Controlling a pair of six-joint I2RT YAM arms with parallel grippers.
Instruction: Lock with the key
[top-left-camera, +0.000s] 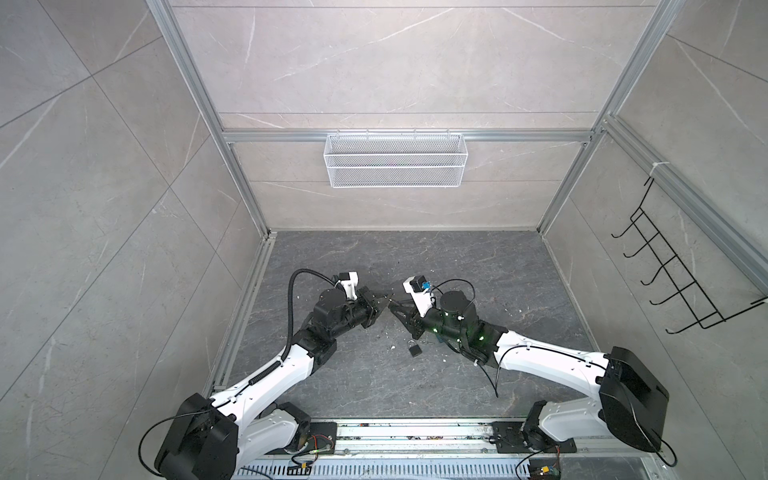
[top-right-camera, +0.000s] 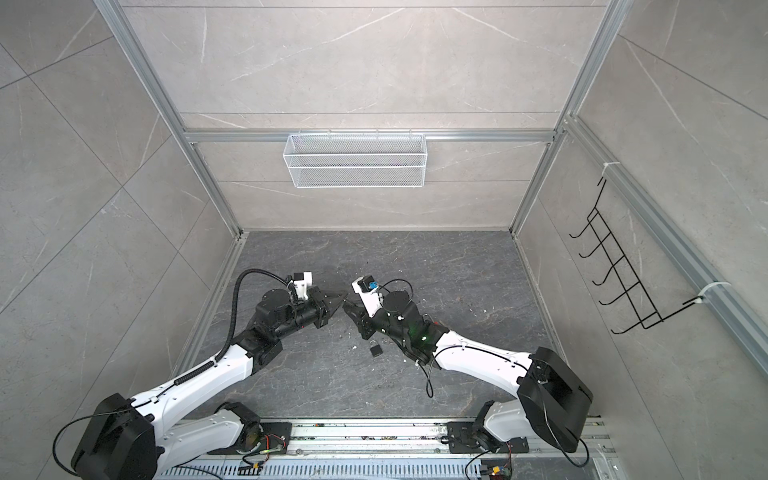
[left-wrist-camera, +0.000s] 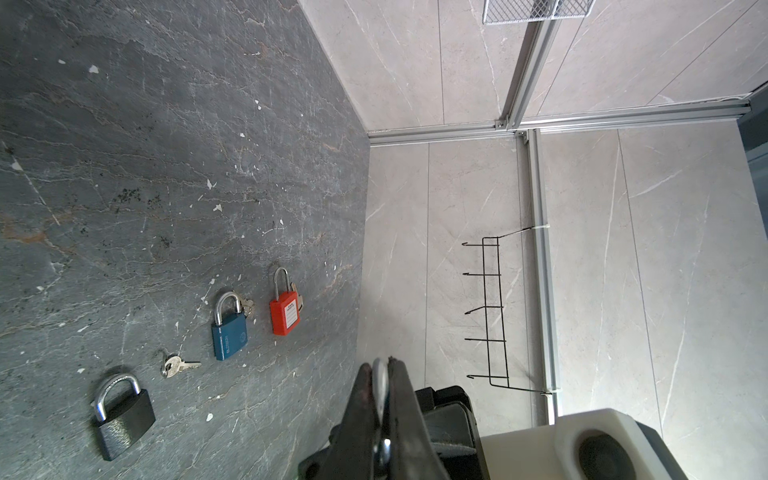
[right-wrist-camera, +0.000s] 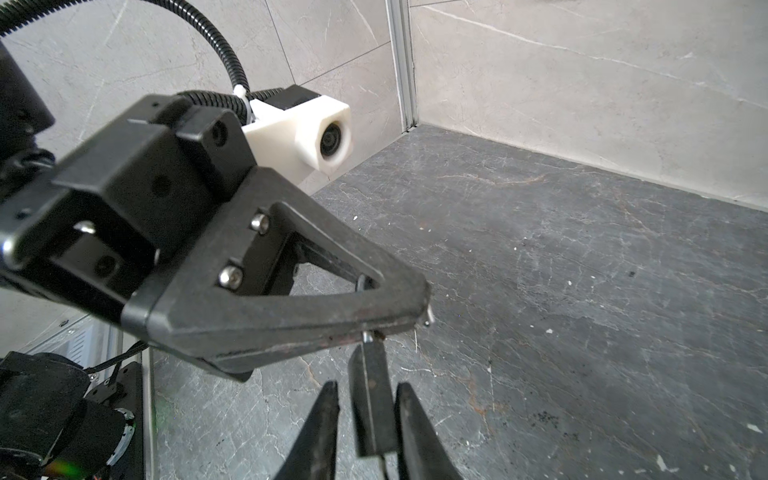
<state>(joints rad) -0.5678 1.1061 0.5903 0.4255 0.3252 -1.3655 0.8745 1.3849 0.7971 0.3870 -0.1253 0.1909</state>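
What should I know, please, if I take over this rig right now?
Left hand: shut on the silver shackle of a dark padlock, raised mid-table.
Right hand: tip to tip with it, fingers either side of the padlock's dark body, edge-on; grip unclear.
On the table: black padlock, loose key, blue padlock, red padlock.
Done: the padlock is held up in the air.
Left: whether the key is in is hidden; seat it, turn, confirm locked.
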